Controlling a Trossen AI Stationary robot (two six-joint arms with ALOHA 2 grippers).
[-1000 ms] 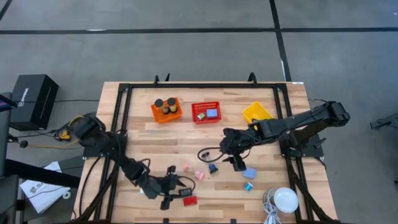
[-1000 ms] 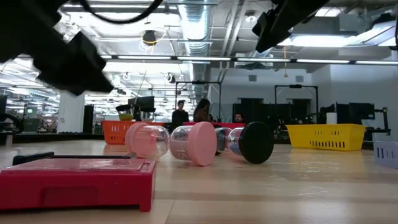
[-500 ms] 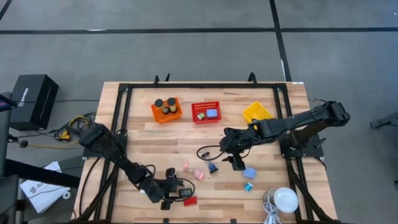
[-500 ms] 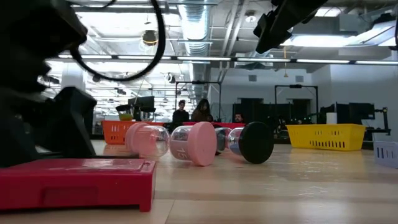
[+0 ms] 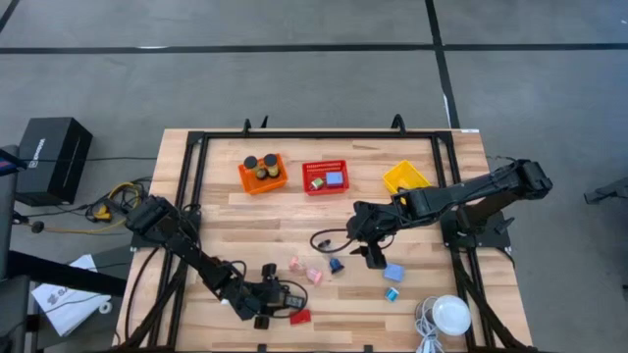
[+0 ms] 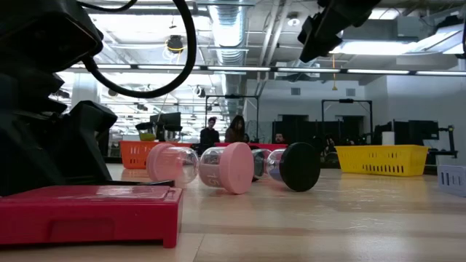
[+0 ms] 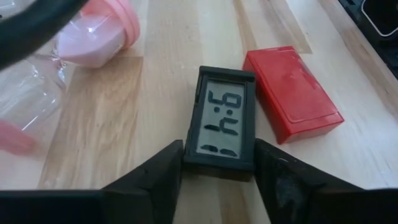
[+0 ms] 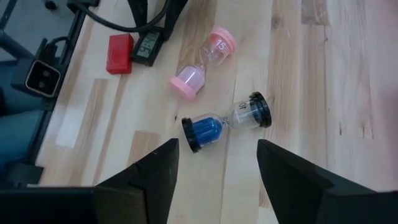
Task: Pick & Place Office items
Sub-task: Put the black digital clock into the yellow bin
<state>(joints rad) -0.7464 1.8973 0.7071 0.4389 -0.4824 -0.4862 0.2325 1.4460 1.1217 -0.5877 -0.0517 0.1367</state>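
The left gripper is sitting low over the front part of the table, its two fingers standing apart on either side of a small black digital clock. The jaws are bracketing the near end of the clock; whether the pads are pressing on it cannot be told. The clock is lying flat, display up, just beside a flat red block. A pink sand timer is lying on its side a little beyond the clock.

The right gripper is hovering above mid-table with its jaws wide apart and holding nothing. Beneath it a blue sand timer with black caps is lying on its side, near the pink one.

In the overhead view the red block is resting close to the table's front edge, while open wood is stretching toward the orange basket, red basket and yellow basket along the far side.
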